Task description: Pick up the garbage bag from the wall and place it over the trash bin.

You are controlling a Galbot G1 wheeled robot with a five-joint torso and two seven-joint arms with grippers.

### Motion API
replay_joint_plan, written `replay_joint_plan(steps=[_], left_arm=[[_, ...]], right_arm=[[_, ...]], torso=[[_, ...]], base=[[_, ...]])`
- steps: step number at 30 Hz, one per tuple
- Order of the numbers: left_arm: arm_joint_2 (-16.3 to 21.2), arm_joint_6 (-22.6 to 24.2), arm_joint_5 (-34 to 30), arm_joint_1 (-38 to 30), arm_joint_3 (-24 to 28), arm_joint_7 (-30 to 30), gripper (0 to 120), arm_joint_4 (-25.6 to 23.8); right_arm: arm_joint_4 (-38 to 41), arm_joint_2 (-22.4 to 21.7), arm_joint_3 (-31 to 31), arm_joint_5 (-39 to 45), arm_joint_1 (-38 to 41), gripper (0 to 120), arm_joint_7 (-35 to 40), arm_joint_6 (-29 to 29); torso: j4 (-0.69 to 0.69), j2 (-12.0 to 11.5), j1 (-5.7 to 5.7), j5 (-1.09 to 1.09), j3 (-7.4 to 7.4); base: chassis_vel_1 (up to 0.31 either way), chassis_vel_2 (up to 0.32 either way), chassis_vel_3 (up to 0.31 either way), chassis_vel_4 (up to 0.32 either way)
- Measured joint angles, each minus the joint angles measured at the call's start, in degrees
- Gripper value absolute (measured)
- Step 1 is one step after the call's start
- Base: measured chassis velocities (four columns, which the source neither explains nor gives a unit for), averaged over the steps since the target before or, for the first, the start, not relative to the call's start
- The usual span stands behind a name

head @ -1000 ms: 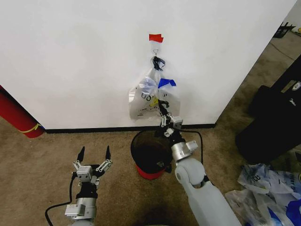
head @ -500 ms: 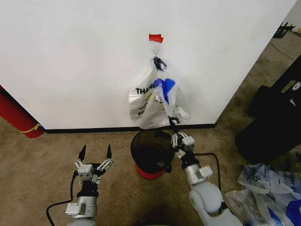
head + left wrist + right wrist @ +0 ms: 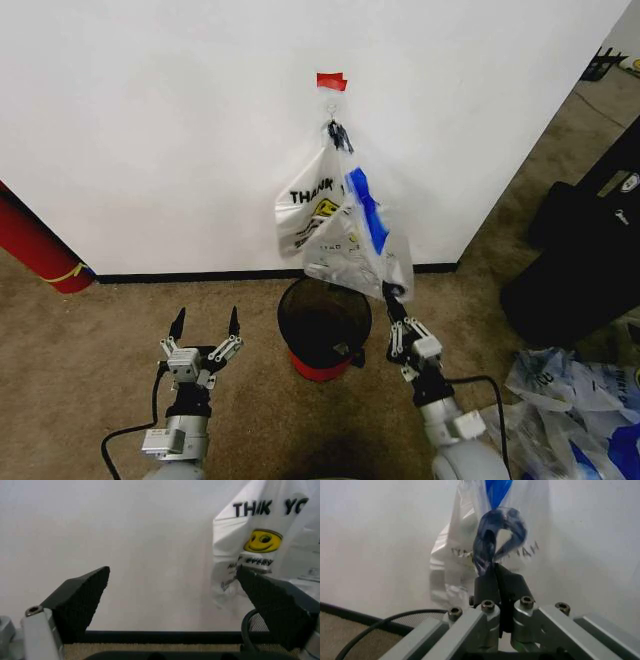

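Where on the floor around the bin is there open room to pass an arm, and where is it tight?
Bare carpet lies between the red cylinder and the trash bin, ahead of the open left gripper. It is crowded right of the bin: the right gripper pinches the garbage bag there, and a heap of plastic bags and a black case fill the far right.

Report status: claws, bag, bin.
Right claw shut on garbage bag, bag stretched from hook. Left claw open, low beside trash bin. THANK YOU bag hangs behind.
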Motion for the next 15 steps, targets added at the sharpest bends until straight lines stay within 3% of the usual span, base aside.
replay_joint_plan(steps=[15], left_arm=[[0.1, -0.17, -0.62, -0.74, 0.01, 0.04, 100, 0.89]], right_arm=[[-1.86, 2.12, 1.06, -2.92, -5.45, 0, 0.69, 5.25]], torso=[[0.0, 0.0, 0.0, 0.0, 0.01]], base=[[0.0, 0.0, 0.0, 0.0]])
